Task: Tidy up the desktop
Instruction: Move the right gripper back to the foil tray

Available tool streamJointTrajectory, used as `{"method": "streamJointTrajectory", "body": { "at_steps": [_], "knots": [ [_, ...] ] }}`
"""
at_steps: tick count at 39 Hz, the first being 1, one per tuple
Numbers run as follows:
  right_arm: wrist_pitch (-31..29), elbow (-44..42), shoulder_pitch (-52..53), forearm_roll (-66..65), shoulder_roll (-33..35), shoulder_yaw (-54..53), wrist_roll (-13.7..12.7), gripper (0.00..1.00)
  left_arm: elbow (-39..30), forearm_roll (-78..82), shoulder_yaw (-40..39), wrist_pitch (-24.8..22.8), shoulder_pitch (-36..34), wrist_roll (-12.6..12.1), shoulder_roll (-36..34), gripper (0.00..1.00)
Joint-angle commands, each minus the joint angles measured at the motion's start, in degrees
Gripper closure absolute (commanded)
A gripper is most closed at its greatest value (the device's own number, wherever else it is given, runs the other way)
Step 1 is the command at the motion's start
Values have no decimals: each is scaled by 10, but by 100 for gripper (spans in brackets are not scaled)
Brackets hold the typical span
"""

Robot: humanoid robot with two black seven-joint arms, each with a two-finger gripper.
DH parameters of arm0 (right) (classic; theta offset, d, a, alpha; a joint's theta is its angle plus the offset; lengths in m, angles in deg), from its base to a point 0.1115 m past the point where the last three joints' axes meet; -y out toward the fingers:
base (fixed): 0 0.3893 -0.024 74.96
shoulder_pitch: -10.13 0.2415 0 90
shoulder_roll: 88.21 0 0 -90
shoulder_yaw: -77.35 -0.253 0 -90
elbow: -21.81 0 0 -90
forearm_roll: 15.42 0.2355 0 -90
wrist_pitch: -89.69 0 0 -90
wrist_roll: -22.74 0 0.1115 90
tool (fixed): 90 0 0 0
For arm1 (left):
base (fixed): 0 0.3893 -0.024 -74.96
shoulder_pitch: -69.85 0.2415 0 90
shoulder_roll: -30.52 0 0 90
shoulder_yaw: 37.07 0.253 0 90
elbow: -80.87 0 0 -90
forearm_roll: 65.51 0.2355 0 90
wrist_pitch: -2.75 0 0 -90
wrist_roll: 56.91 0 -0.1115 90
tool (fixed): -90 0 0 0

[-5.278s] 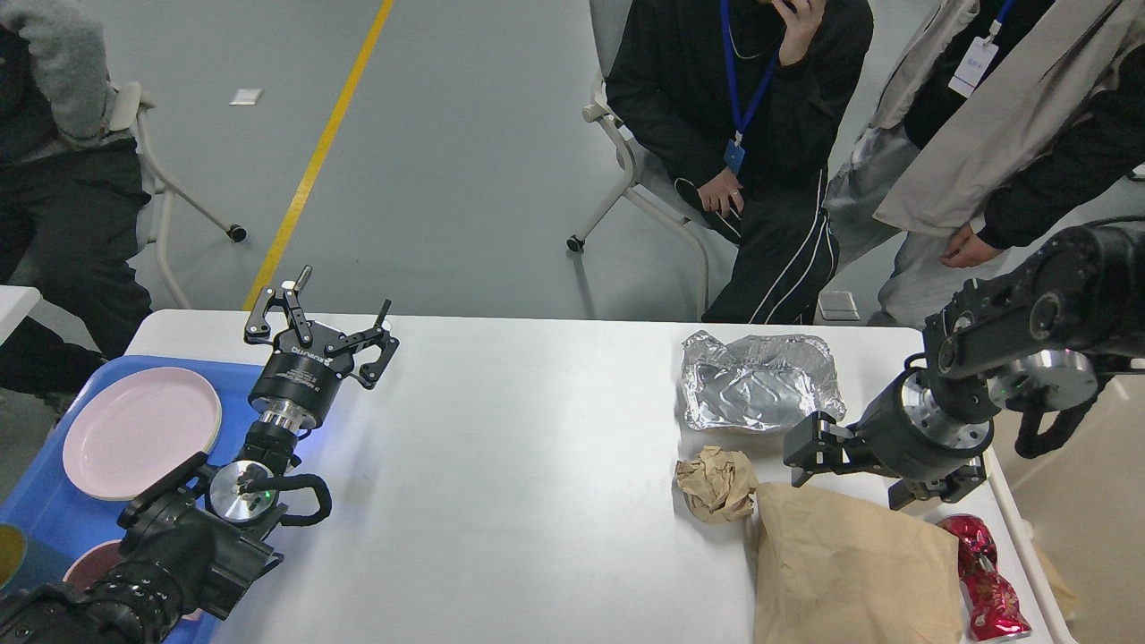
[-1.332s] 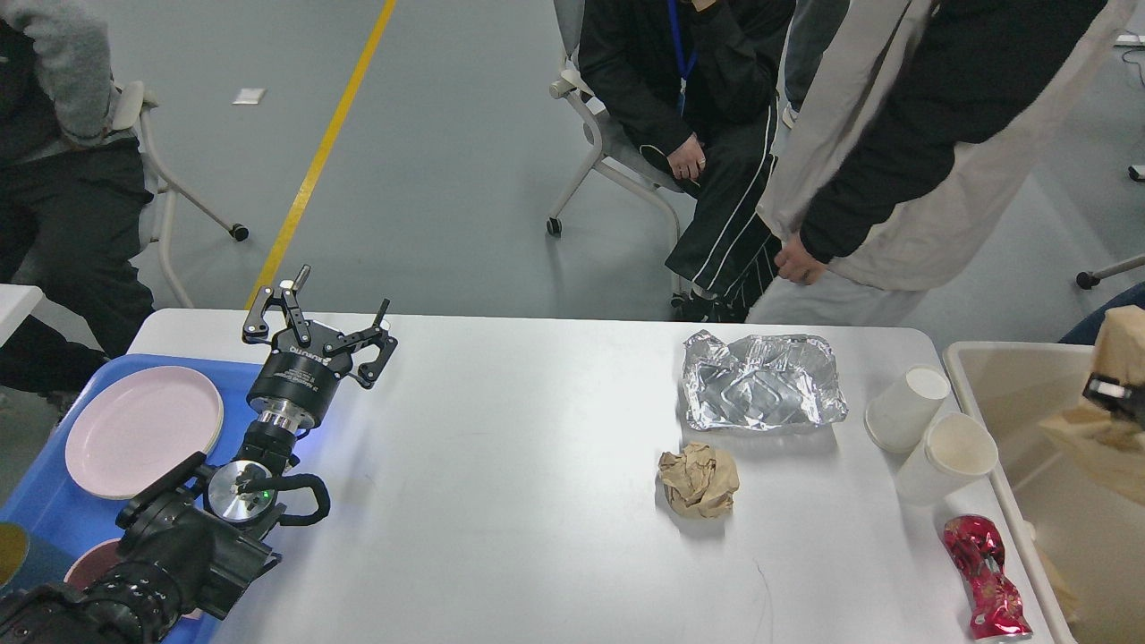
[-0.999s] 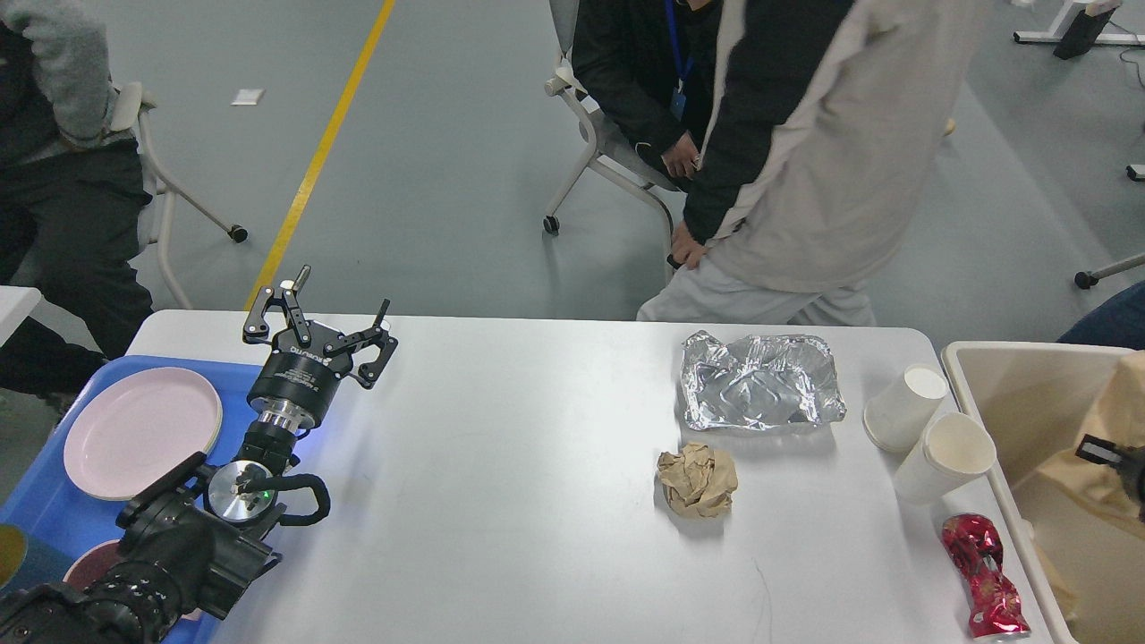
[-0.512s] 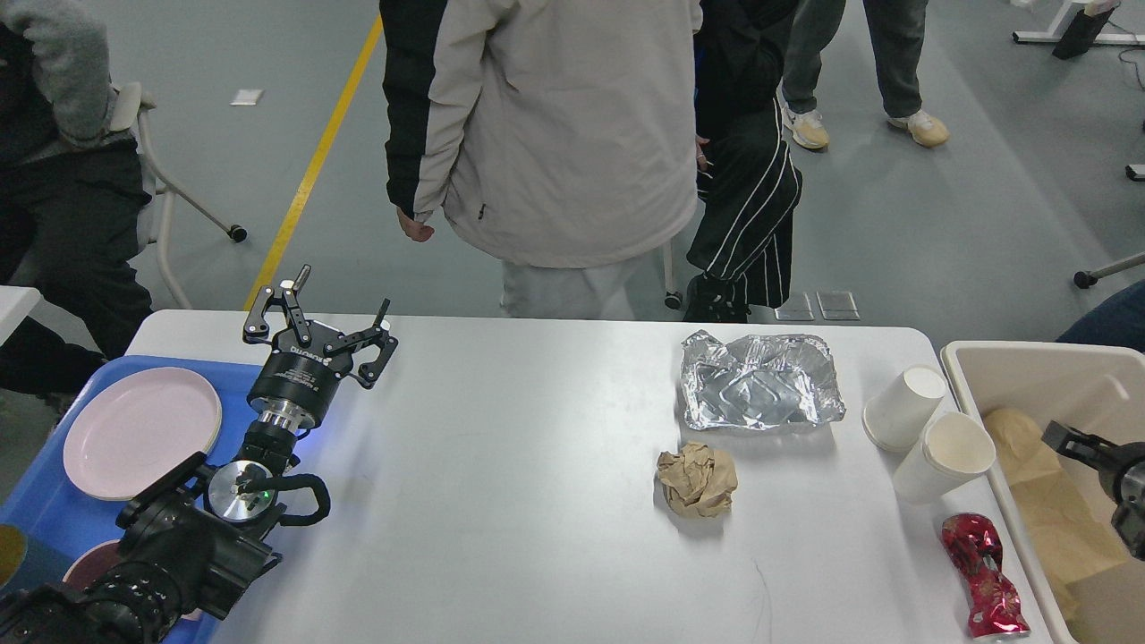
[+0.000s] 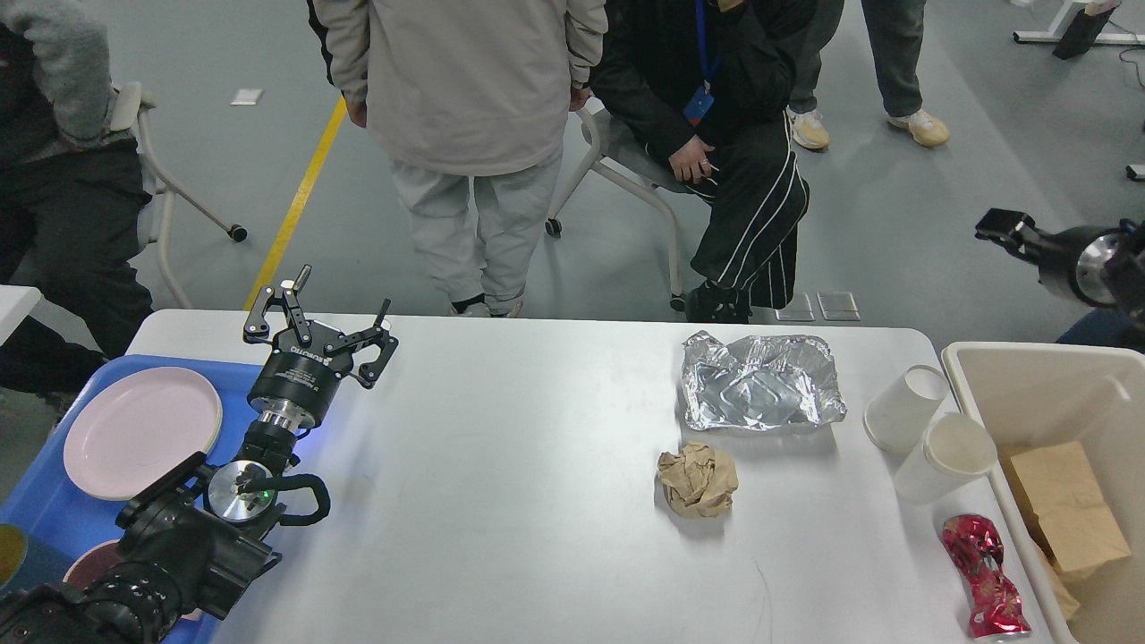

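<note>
Head view, the only one supplied. The desktop (image 5: 501,501) fills the lower centre, its far edge running below the bystanders and its rounded right corner close to the beige bin (image 5: 1029,358).

Progress, as judged from the present layout: partly done. A brown paper bag (image 5: 1069,505) lies inside the bin, and a pink plate (image 5: 141,432) sits on the blue tray (image 5: 54,487) at the left edge. Still on the desktop: a crumpled foil sheet (image 5: 760,382), a crumpled brown paper ball (image 5: 699,480) just in front of it, two white paper cups (image 5: 930,432) standing upright near the right edge, and a red foil wrapper (image 5: 984,577) hard against the right edge beside the bin wall. All five items appear to remain for clearing.

Grippers: the left gripper (image 5: 326,313) stands over the desktop's far-left corner beside the tray, fingers spread apart and holding nothing. The right gripper (image 5: 993,224) is raised above the floor beyond the bin; it is seen small and dark, so whether its fingers are apart cannot be told, and nothing is visibly held.

Edges and room: the middle of the desktop is bare, giving wide free travel between the left arm and the litter. The litter is bunched on the right. The cups and wrapper sit near the edge and the bin rim, so an approach there likely has little margin. People stand and sit just past the far edge.
</note>
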Motion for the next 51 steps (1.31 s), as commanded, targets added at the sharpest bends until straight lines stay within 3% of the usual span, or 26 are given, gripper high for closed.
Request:
{"method": "streamJointTrajectory", "body": {
  "at_steps": [1, 6, 10, 18, 22, 26, 30, 34, 39, 41, 51],
  "knots": [
    [-134, 63, 127, -3, -14, 0, 1, 0, 0, -1, 0, 0, -1, 0, 0, 1],
    [-150, 253, 247, -37, -13, 0, -1, 0, 0, -1, 0, 0, -1, 0, 0, 1],
    [-133, 477, 354, -143, -5, -10, -3, 0, 0, -1, 0, 0, 0, 0, 0, 1],
    [-84, 671, 414, -174, -29, -16, -6, 0, 0, -1, 0, 0, 0, 0, 0, 1],
    [-69, 667, 397, -176, -50, -16, -6, 0, 0, -1, 1, 0, -1, 0, 0, 1],
    [-38, 590, 327, -151, -75, -17, -7, 0, 0, 0, 1, 0, -1, 0, 0, 1],
    [-31, 481, 238, -46, -102, -15, -15, 0, 0, -1, 1, 0, -1, 0, 1, 1],
    [-25, 430, 184, 53, -114, -14, -39, 0, 0, 0, 1, 0, -1, 0, 1, 1],
    [31, 424, 143, 187, -123, -16, -82, 0, 0, -1, 0, 0, -1, 0, 1, 1],
    [53, 423, 123, 220, -125, -17, -111, 0, 0, 0, 1, 0, -1, 0, 0, 1],
    [148, 392, 48, 254, -126, -33, -122, 0, 0, -1, 1, 0, -1, 0, 1, 1]
  ]
}}
